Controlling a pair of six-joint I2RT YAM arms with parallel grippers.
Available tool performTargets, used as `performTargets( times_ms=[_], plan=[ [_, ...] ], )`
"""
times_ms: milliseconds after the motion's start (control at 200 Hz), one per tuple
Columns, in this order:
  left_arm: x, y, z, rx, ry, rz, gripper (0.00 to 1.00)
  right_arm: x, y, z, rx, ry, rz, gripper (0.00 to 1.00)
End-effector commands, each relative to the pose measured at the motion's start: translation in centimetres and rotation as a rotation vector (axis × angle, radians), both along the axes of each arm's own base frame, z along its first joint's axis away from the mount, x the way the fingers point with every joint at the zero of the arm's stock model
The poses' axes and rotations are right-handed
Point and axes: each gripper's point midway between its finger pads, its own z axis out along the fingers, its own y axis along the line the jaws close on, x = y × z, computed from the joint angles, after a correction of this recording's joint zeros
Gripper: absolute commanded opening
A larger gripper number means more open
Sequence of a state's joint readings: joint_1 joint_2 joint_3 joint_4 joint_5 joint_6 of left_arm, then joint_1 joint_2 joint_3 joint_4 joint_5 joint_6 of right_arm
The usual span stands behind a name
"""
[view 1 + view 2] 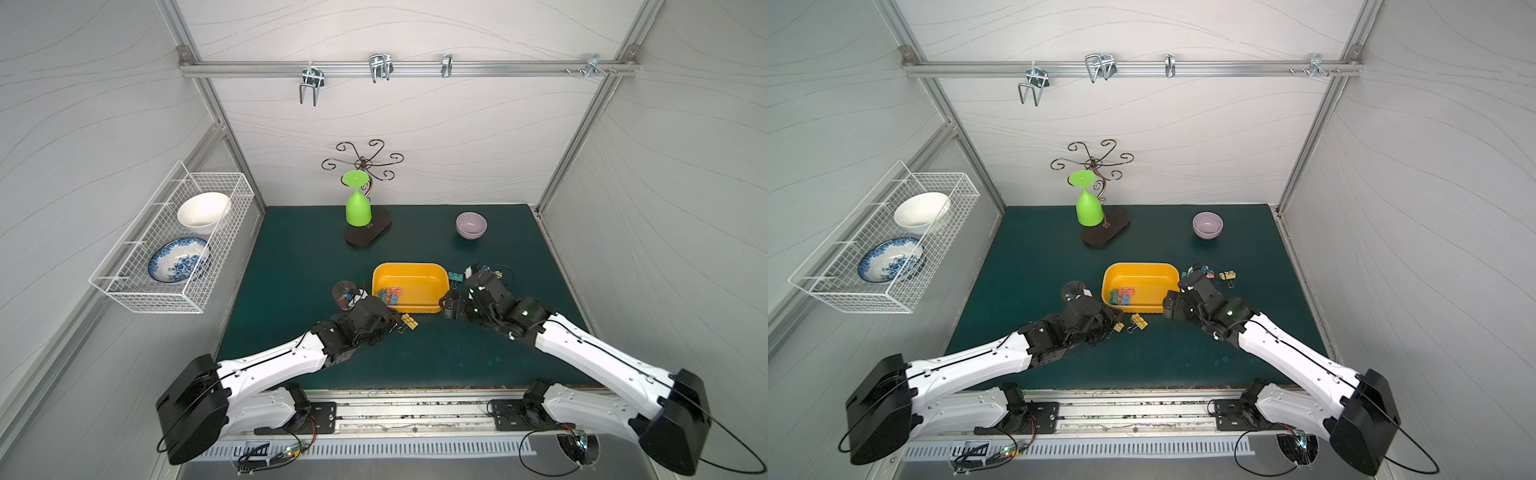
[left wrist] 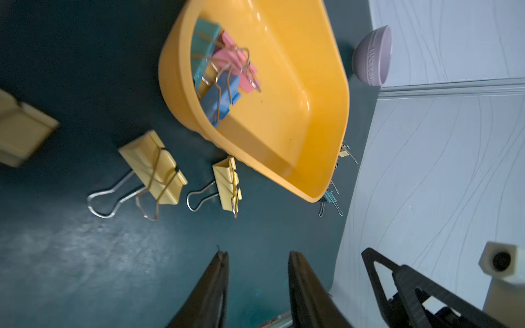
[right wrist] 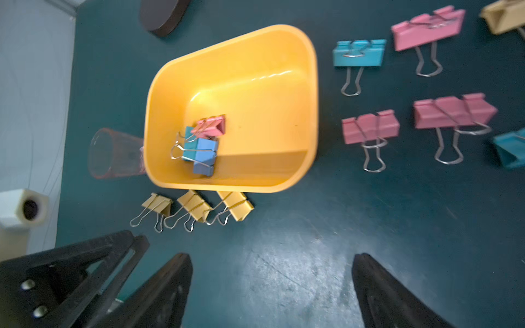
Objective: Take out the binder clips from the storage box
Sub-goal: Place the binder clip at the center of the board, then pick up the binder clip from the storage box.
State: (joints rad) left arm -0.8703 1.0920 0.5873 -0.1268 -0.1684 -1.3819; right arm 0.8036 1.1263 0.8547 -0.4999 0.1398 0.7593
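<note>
The storage box (image 1: 415, 276), a glossy yellow-orange plastic tub with rounded corners and a smooth rolled rim, sits mid-table on the dark green mat (image 1: 415, 361), which looks faintly scuffed. In its near-left corner lies a tangled heap of binder clips (image 3: 203, 144): folded pastel bodies in pink, teal and blue, with thin silver wire loops crossing over them. The rest of the box floor is bare and shiny.

Three yellow clips (image 3: 193, 207) lie in a row on the mat just beside the box's near wall, wire handles pointing near. To the right of the box, pink and teal clips (image 3: 369, 127) lie flat and apart from one another.

The left gripper (image 2: 259, 254) hovers near the box's near-left corner. Its black tapered fingers are narrowly parted, with only mat between them. The right gripper (image 3: 271, 255), by the near-right corner, is spread wide and empty.

A clear reddish cup (image 1: 344, 293) stands upright left of the box. A round lilac bowl (image 1: 471, 225) stands far right.
</note>
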Motion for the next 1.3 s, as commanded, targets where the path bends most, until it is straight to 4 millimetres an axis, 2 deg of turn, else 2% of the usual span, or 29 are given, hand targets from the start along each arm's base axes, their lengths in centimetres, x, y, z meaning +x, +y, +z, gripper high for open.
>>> performTargets(
  times_ms=[0, 75, 280, 385, 520, 650, 895, 1186, 1296],
  plan=[
    [0.5, 4.0, 0.4, 0.219, -0.073, -0.007, 0.4, 0.3, 3.9, 0.9, 0.026, -0.008, 0.198, 0.85],
    [0.5, 5.7, 0.7, 0.267, -0.055, -0.014, 0.4, 0.6, 5.6, 0.1, -0.016, 0.026, 0.272, 0.8],
    [1.2, 7.5, 1.9, 0.312, -0.102, -0.099, 0.42, 2.2, 9.5, -2.1, -0.15, 0.065, 0.43, 0.62],
    [1.3, 8.4, 1.8, 0.305, -0.081, -0.094, 0.42, 3.1, 11.7, -2.7, -0.195, 0.01, 0.552, 0.55],
    [1.2, 9.0, 1.0, 0.296, -0.044, -0.096, 0.42, 4.5, 13.5, -4.1, -0.29, -0.092, 0.691, 0.51],
    [1.0, 9.3, 0.5, 0.296, -0.029, -0.098, 0.42, 4.8, 15.3, -5.1, -0.326, -0.18, 0.823, 0.5],
    [0.7, 9.1, 0.4, 0.273, -0.023, -0.106, 0.42, 6.3, 16.2, -6.8, -0.425, -0.266, 0.893, 0.47],
    [0.3, 9.4, 0.3, 0.263, -0.021, -0.092, 0.42, 7.6, 16.6, -8.5, -0.529, -0.304, 0.981, 0.36],
    [0.3, 9.5, 0.5, 0.262, -0.026, -0.088, 0.42, 8.2, 16.6, -9.1, -0.555, -0.313, 0.985, 0.35]
  ],
)
